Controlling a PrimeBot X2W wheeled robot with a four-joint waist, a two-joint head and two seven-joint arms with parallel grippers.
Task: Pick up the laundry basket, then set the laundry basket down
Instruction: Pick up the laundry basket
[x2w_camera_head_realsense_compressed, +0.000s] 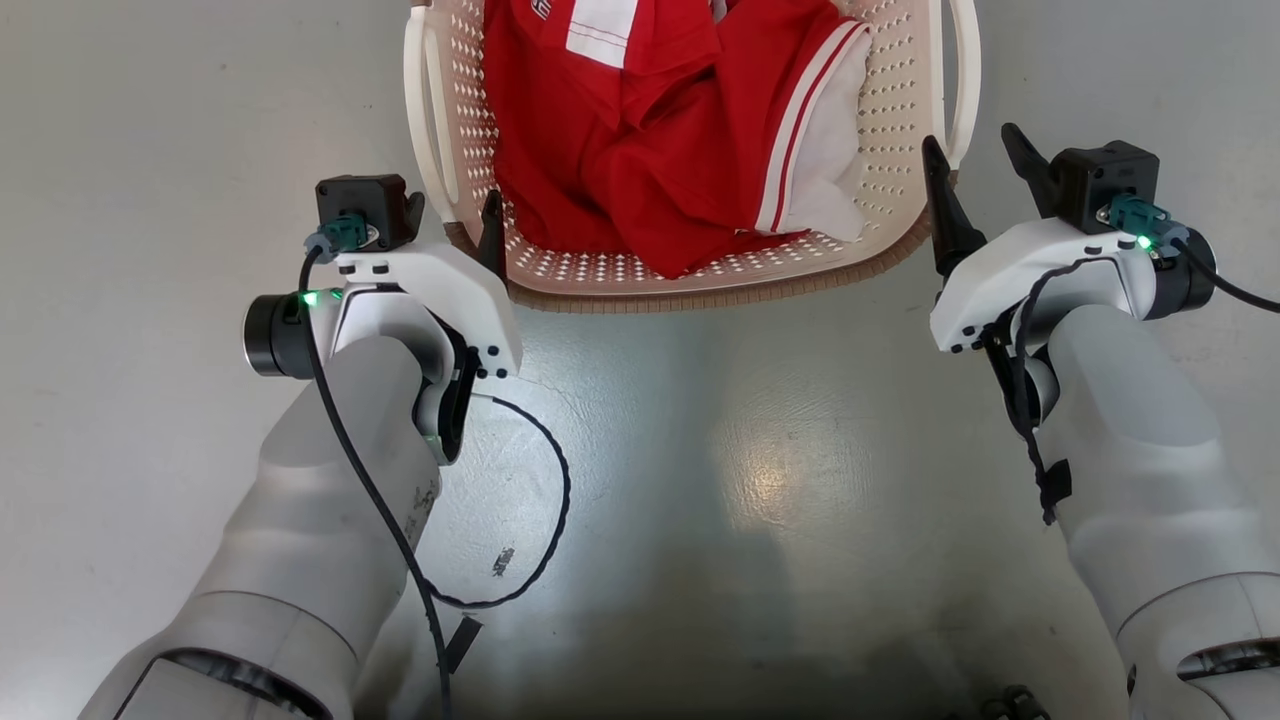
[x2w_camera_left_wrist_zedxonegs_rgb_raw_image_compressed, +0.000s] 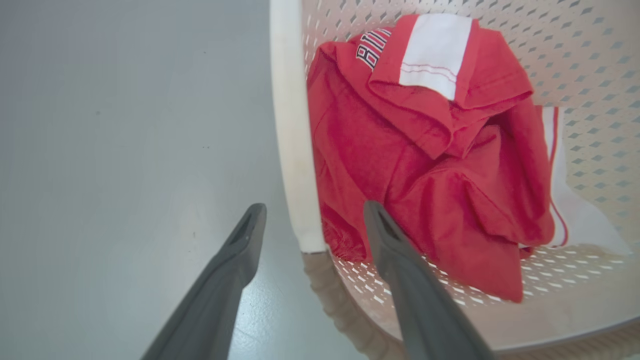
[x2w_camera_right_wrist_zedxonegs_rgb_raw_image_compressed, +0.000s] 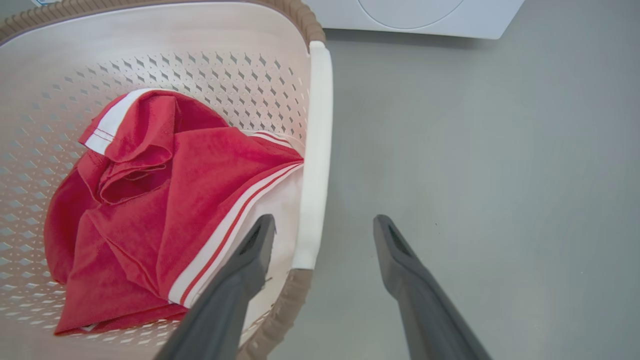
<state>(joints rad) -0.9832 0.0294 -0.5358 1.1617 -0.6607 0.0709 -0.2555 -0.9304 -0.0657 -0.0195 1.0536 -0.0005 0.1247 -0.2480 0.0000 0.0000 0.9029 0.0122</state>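
The laundry basket (x2w_camera_head_realsense_compressed: 700, 295) sits unlifted on the floor (x2w_camera_head_realsense_compressed: 700, 450), with left gripper (x2w_camera_head_realsense_compressed: 453, 205) and right gripper (x2w_camera_head_realsense_compressed: 970, 140) spread wide astride its handles (x2w_camera_left_wrist_zedxonegs_rgb_raw_image_compressed: 292, 125), grasping nothing.

Pale grey forearms (x2w_camera_head_realsense_compressed: 330, 480), black cables (x2w_camera_head_realsense_compressed: 567, 480), green lights (x2w_camera_head_realsense_compressed: 310, 298), dark tools (x2w_camera_head_realsense_compressed: 970, 140)

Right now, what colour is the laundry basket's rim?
Brown, with a woven look: the rim runs around the cream laundry basket. It is clearest in the right wrist view.

Glossy grey floor (x2w_camera_head_realsense_compressed: 780, 470), white washing machine (x2w_camera_right_wrist_zedxonegs_rgb_raw_image_compressed: 415, 15)
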